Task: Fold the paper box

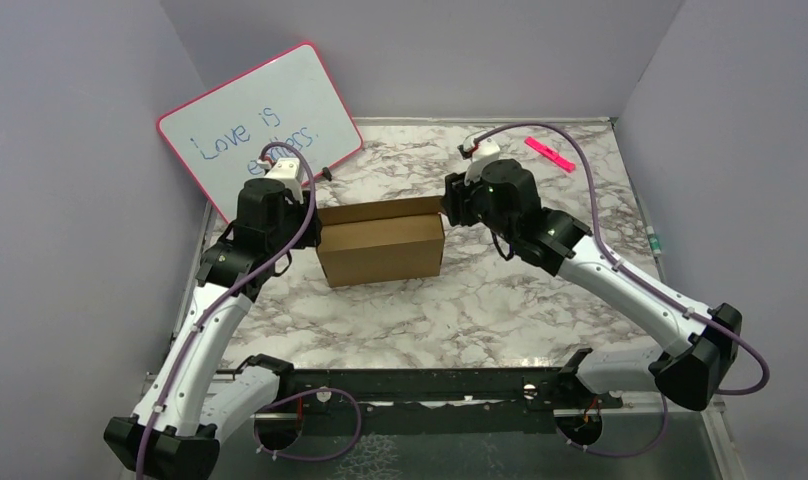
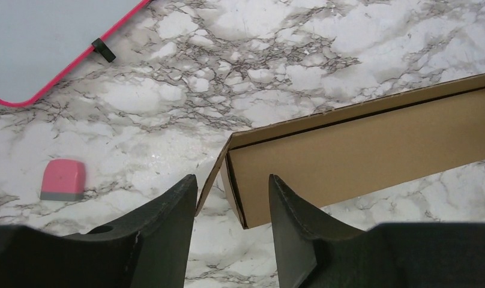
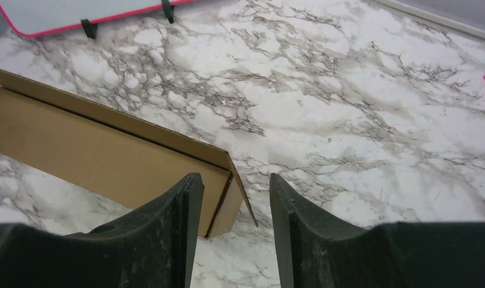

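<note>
Roughly L to R on 1 marble table (image 1: 480, 310): 1 whiteboard (image 1: 260, 125) back-left, 1 pink eraser (image 2: 63, 179) near it, 1 paper box (image 1: 380, 250) mid-table, already box-shaped, long side facing the bases, and 1 pink marker (image 1: 549, 153) back-right. 2 arms: left arm (image 1: 215, 320) reaches fwd to the box's left end, right arm (image 1: 620, 275) bends in to its right end. Left gripper (image 2: 231, 180) fingers apart, straddling the end flap, which stands ajar. Right gripper (image 3: 235, 178) likewise apart, w/ the other end flap btwn its fingers. Can't tell if either touches cardboard.
</note>
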